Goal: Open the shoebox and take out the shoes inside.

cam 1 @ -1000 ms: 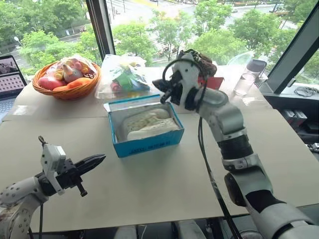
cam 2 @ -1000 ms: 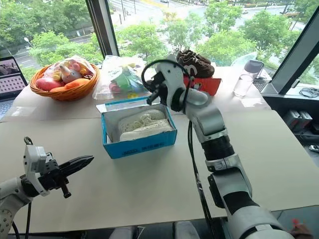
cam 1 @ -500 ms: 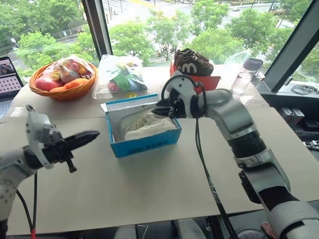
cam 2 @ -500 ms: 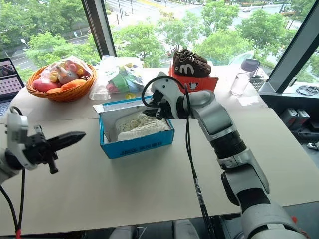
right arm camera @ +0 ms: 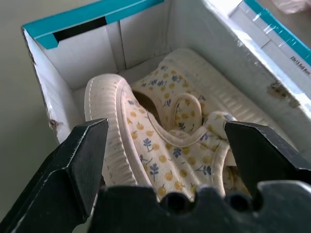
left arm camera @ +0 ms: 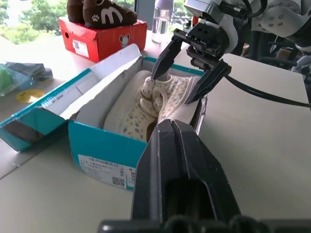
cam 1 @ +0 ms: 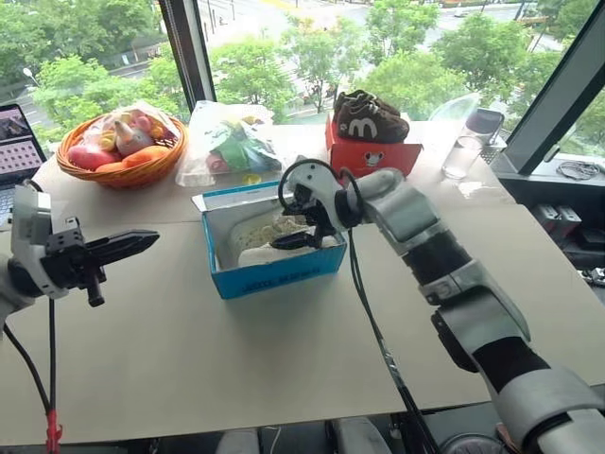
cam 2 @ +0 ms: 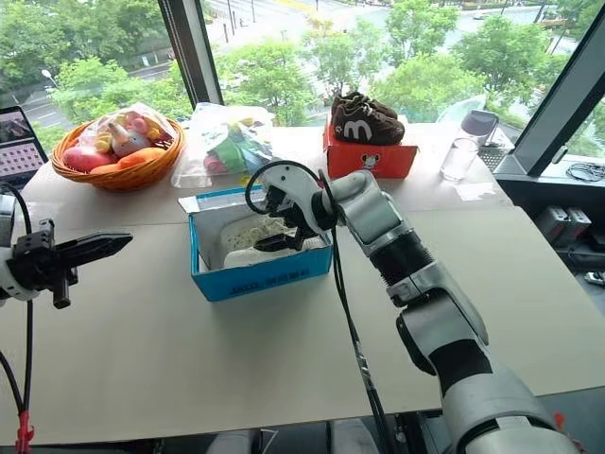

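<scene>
My right gripper (left arm camera: pixel 186 77) hangs jaws spread wide over the cream floral-print shoes (right arm camera: pixel 170 141) inside the open blue cardboard shoebox (cam 1: pixel 274 268). Left gripper (cam 1: pixel 128 244) is pinched shut, well left of the shoebox.

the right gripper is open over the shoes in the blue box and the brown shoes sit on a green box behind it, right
Not quite: the brown shoes sit on a red box, not a green one, as the left eye view shows. The rest holds: the right gripper is open over the shoes in the blue shoebox.
</scene>
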Tool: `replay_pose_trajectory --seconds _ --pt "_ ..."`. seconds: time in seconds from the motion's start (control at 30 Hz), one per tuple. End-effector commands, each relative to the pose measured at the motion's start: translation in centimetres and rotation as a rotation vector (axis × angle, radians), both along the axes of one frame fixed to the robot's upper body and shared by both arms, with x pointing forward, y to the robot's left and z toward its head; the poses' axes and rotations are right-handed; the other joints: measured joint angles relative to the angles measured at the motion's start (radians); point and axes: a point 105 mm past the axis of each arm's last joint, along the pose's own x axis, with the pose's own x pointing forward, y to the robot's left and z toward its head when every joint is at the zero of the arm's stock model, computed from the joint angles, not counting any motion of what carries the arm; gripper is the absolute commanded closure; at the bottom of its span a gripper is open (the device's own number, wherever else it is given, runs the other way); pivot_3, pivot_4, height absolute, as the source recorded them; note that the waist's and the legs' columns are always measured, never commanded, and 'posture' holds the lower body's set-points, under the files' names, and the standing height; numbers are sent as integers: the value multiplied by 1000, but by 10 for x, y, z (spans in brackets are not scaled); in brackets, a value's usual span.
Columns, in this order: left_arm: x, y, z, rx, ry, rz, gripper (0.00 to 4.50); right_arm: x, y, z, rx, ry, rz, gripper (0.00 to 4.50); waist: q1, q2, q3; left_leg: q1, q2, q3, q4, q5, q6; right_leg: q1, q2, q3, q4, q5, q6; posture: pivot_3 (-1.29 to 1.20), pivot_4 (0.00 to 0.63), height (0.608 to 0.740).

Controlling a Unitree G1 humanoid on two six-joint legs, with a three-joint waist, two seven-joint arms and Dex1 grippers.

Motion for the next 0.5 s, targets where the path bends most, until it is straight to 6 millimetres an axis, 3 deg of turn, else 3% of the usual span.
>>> replay_pose_trajectory --seconds 0.03,0.27,0.4,0.5 --pt "1 -1 4 16 -35 -23 4500 -1 -1 9 -47 -23 53 41 0 0 0 0 0 0 0 0 0 0 0 0 0 0 0 0 150 740" --pt "2 -6 -1 11 -31 -43 4500 8 -14 8 -99 4 -2 41 1 0 0 0 0 -1 1 0 0 0 0 0 1 0 0 0 150 740" --pt "2 -5 -5 14 -22 -40 4500 3 -25 14 -158 -11 58 41 6 0 0 0 0 -1 1 0 0 0 0 0 1 0 0 0 150 740" --pt "5 -5 -3 11 -28 -30 4500 0 -32 3 -274 -47 119 41 5 0 0 0 0 -1 1 0 0 0 0 0 1 0 0 0 150 740"
